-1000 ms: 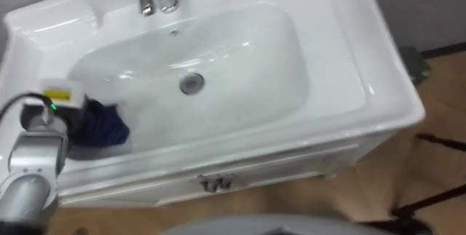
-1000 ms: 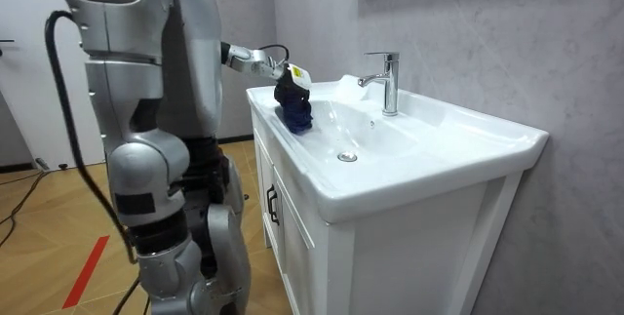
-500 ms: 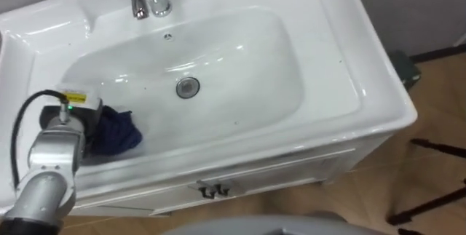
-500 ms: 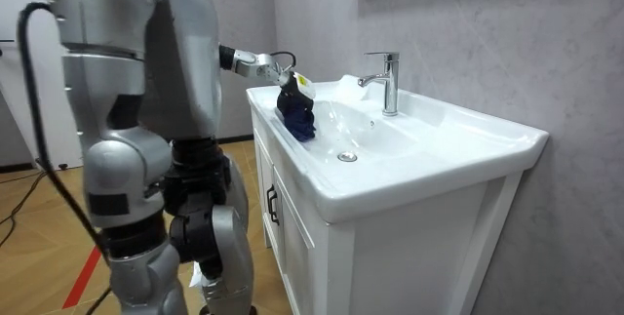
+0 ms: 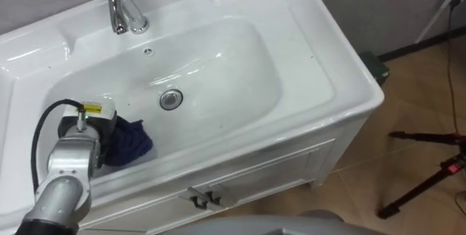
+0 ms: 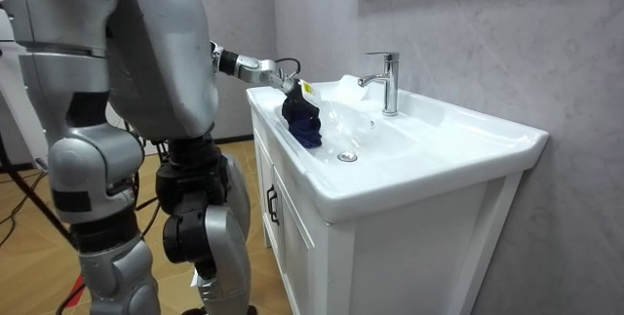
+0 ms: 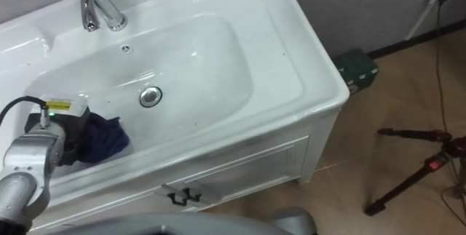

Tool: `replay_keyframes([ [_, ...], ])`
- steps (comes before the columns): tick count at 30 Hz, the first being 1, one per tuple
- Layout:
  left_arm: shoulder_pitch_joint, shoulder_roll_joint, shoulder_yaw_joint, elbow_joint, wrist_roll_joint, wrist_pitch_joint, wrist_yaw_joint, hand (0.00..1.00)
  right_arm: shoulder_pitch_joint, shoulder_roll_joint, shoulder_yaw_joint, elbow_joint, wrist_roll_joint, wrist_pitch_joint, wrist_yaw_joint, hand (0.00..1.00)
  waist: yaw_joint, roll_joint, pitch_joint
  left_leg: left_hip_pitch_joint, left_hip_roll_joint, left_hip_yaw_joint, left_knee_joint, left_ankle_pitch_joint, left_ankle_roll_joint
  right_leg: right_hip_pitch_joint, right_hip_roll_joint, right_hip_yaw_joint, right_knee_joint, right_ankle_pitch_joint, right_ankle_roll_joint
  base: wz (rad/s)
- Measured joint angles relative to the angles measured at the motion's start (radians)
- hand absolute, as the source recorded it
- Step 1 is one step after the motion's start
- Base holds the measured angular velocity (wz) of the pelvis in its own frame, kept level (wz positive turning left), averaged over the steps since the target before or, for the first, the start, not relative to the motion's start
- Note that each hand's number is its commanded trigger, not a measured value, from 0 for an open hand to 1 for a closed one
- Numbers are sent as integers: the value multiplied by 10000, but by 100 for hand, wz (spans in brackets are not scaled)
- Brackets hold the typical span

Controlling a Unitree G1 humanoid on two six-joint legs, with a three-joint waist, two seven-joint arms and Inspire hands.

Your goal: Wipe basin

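At the near-left corner of the white basin, towards 8 o'clock from the drain, a dark blue cloth is seen lying bunched on the sloping inner wall, just below the front rim. The left hand is recorded directly beside it on the 9 o'clock side, with its fingers closed into the bundled fabric, so that the cloth is gripped and pressed to the basin wall. In the room view the cloth is seen to hang from that hand, part of it standing above the rim and the rest down inside the bowl. The left forearm is extended over the front rim from the 7 o'clock direction. A chrome tap is mounted on the back ledge at 11 o'clock from the drain, well apart from the cloth. The basin is carried on a white cabinet, whose dark handles are noted at 6 o'clock under the front edge. The robot is shown standing upright at the cabinet front. On the wooden floor, a green box is noted at 3 o'clock against the wall and a black tripod at 4 o'clock.
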Motion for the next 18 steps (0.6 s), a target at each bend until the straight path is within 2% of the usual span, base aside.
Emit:
replay_keyframes([
  [4,25,-34,-296,6,5,223,-6,100,4,6,147,-56,-23,-7,-89,0,-27,-2,4,159,3,183,-61,-8,4,136,-11,36,-47,-1,6,-7],
  [7,19,-113,-492,36,-4,429,-31,100,-31,29,315,3,-16,-1,-114,0,-194,-10,8,247,-2,181,-109,-9,3,189,-16,20,-41,-8,12,0],
  [13,-467,-400,-853,940,-24,685,58,100,-122,54,751,68,26,303,-239,0,-350,-29,14,437,-26,175,-133,-9,4,376,-44,25,-57,-42,26,0],
  [15,-463,-549,-844,1280,-10,805,315,100,-106,113,746,69,90,333,-357,0,-438,-44,12,489,-26,180,-156,-9,3,402,-44,33,-45,-65,29,-4],
  [18,-561,-832,-863,2396,131,921,1314,100,-15,290,759,34,86,520,-629,0,-486,-126,11,676,-7,233,-244,-9,3,517,-7,63,-36,-94,20,-3],
])
